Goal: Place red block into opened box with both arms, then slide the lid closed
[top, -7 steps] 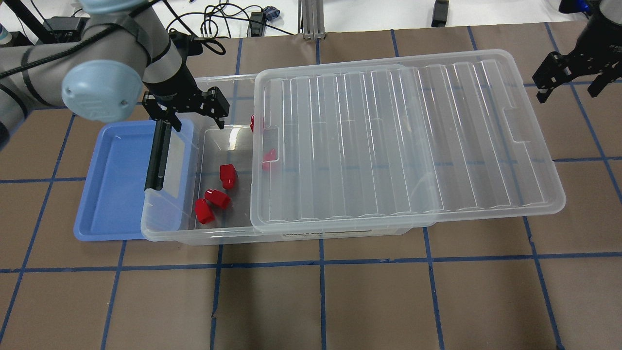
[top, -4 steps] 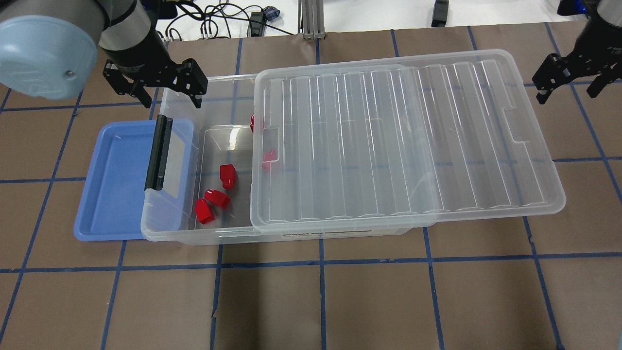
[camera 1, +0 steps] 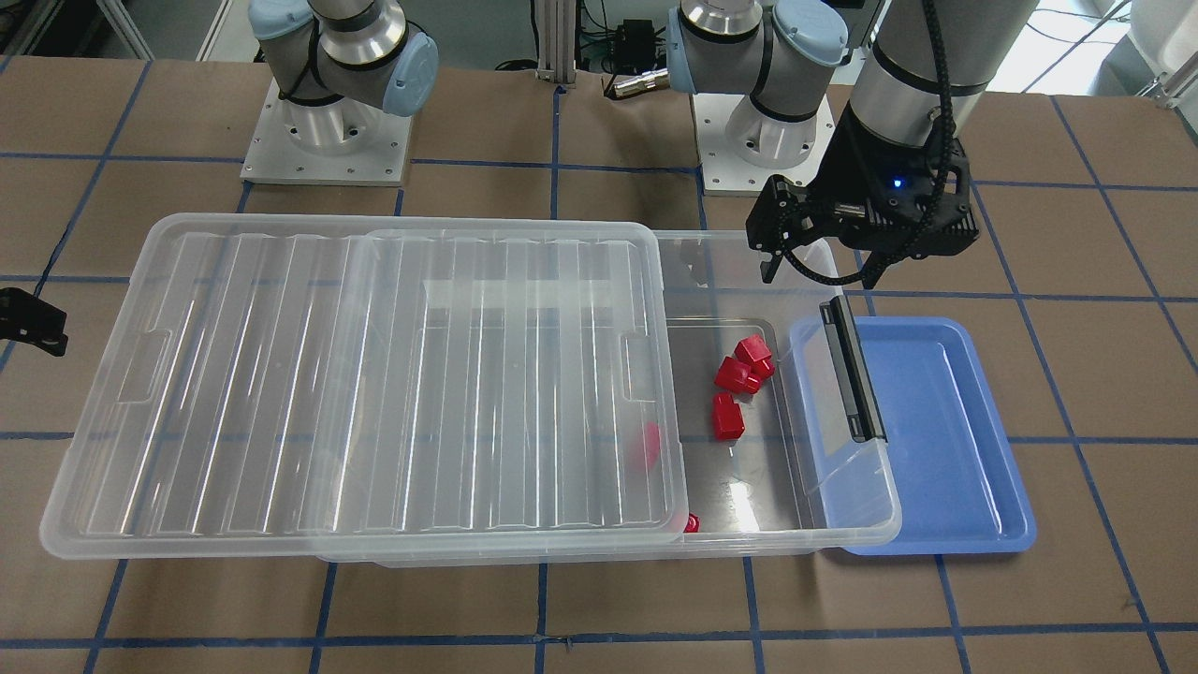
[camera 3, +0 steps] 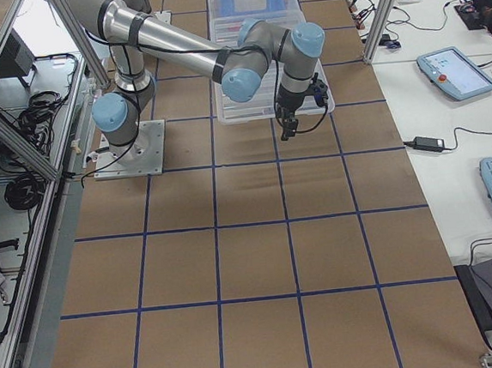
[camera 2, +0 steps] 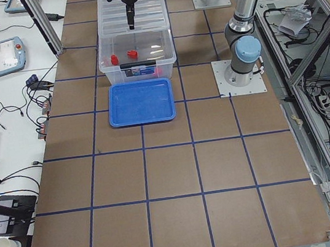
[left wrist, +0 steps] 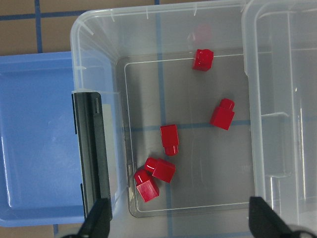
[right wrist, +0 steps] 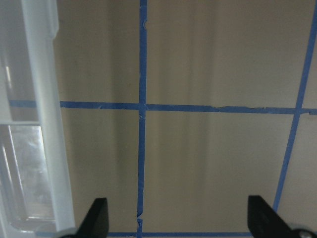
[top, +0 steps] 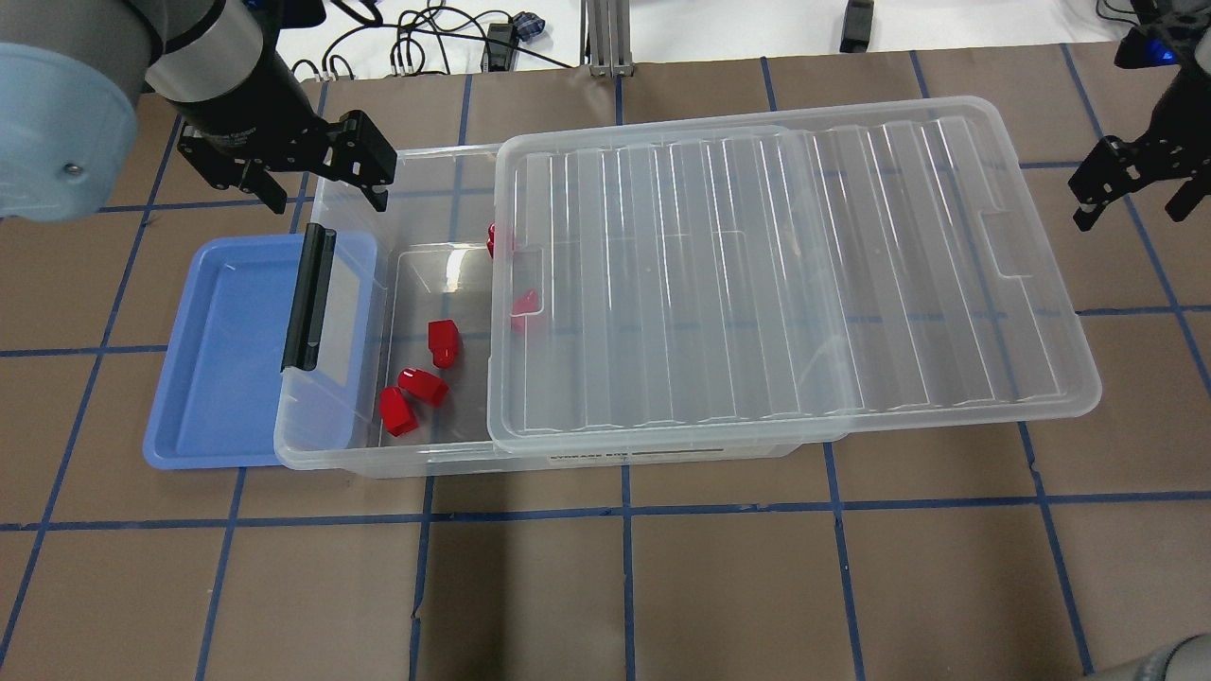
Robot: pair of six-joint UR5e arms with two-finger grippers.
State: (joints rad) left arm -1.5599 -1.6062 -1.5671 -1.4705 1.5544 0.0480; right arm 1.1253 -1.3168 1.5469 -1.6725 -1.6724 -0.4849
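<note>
While both gape empty, left claw (top: 326, 197) hangs over the box (top: 426, 462) corner, right claw (top: 1132, 210) beside the lid (top: 785, 284).

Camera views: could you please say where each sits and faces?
Front-facing: across the table, facing the robot; left gripper over the box's open end.
Overhead: behind the robot, looking down; right gripper at right.
Exterior left: table's end on the blue tray's side, well back from it; left arm the nearer.
Exterior right: opposite end; right arm the nearer.
Left wrist: down on five red blocks, between fingertips.
Right wrist: down on table beside the lid, between fingertips.
Shared: front-facing and overhead both show box and lid.
</note>
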